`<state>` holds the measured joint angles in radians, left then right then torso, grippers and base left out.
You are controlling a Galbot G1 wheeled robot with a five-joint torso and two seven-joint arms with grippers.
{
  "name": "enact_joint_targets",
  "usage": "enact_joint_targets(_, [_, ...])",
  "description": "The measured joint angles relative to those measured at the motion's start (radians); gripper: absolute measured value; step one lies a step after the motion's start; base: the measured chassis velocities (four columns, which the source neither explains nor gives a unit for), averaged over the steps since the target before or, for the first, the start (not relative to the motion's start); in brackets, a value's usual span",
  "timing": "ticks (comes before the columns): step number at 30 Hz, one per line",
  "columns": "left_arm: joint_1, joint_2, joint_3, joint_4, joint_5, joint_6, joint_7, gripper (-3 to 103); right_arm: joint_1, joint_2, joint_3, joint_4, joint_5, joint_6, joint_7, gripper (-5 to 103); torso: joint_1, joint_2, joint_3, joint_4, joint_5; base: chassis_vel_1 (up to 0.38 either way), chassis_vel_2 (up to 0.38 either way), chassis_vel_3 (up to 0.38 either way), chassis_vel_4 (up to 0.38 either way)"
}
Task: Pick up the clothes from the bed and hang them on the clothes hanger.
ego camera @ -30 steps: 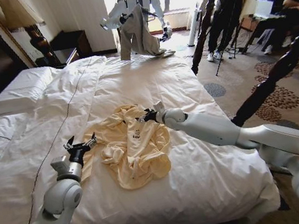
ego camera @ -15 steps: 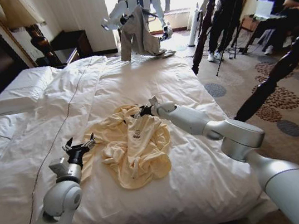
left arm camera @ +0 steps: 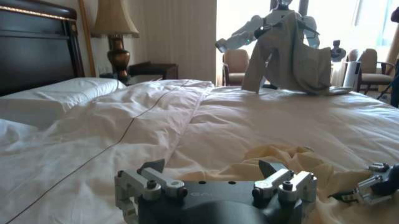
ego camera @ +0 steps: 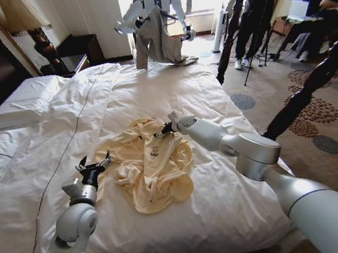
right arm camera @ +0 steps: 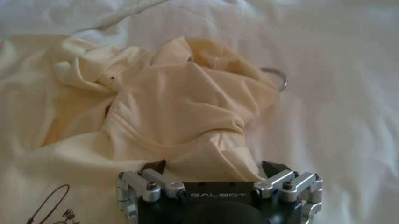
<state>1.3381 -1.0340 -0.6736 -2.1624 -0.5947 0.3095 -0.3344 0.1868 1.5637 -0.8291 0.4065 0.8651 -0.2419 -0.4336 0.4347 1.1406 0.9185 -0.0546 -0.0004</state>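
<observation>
Head: right gripper (ego camera: 162, 129) low over the crumpled cream shirt (ego camera: 153, 167), fingers apart; left gripper (ego camera: 94, 165) open beside its sleeve on the puffy white bed (ego camera: 170, 88); another robot (ego camera: 154, 4) holds a grey garment (ego camera: 154, 38) beyond | Left wrist: lamp (left arm camera: 116, 32), dark headboard (left arm camera: 37, 42) | Right wrist: wrinkled cloth just ahead of spread fingers (right arm camera: 283, 175), thin metal ring (right arm camera: 277, 78) at its edge.

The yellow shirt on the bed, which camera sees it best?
The head view: the whole yellow shirt lies crumpled on the bed between both tools. The right wrist view shows its folds close up, cropped. The left wrist view catches just an edge.
</observation>
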Motion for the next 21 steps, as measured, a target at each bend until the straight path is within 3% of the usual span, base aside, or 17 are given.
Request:
enact_joint_targets(8, [-0.001,-0.003,0.002,0.003,0.001,-0.006,0.001,100,-0.021,0.012,-0.003,0.000,-0.009,0.011,0.020,99,0.000,0.000,0.000,0.0000,0.0000,0.000,0.000,0.000,0.000])
enact_joint_targets(12, [-0.002,-0.001,0.001,0.004,0.002,-0.011,0.002,100,-0.032,0.023,-0.004,-0.007,-0.011,0.027,0.036,78,0.000,0.000,0.000,0.0005,0.0000,0.000,0.000,0.000,0.000])
enact_joint_targets(14, [-0.002,0.000,0.001,0.004,0.002,-0.011,0.002,100,-0.033,0.023,-0.004,-0.006,-0.011,0.027,0.037,78,0.000,0.000,0.000,0.0005,0.0000,0.000,0.000,0.000,0.000])
enact_joint_targets(17, [-0.003,0.007,-0.001,0.005,0.001,-0.011,0.002,100,-0.041,0.022,-0.003,-0.001,-0.011,0.027,0.040,61,0.000,0.000,0.000,0.0003,0.0000,0.000,0.000,0.000,0.000])
enact_joint_targets(19, [-0.004,0.009,-0.001,0.005,0.001,-0.011,0.002,100,-0.044,0.020,-0.001,0.003,-0.011,0.027,0.043,61,0.000,0.000,0.000,0.0001,0.0000,0.000,0.000,0.000,0.000])
enact_joint_targets(20, [-0.006,0.012,0.000,0.005,0.000,-0.011,0.002,100,-0.050,0.015,0.000,0.010,-0.011,0.027,0.047,51,0.000,0.000,0.000,0.0001,0.0000,0.000,0.000,0.000,0.000])
enact_joint_targets(21, [-0.007,0.013,0.002,0.006,0.000,-0.011,0.001,100,-0.052,0.013,0.001,0.014,-0.011,0.027,0.049,51,0.000,0.000,0.000,0.0001,0.0001,0.000,0.000,0.000,0.000])
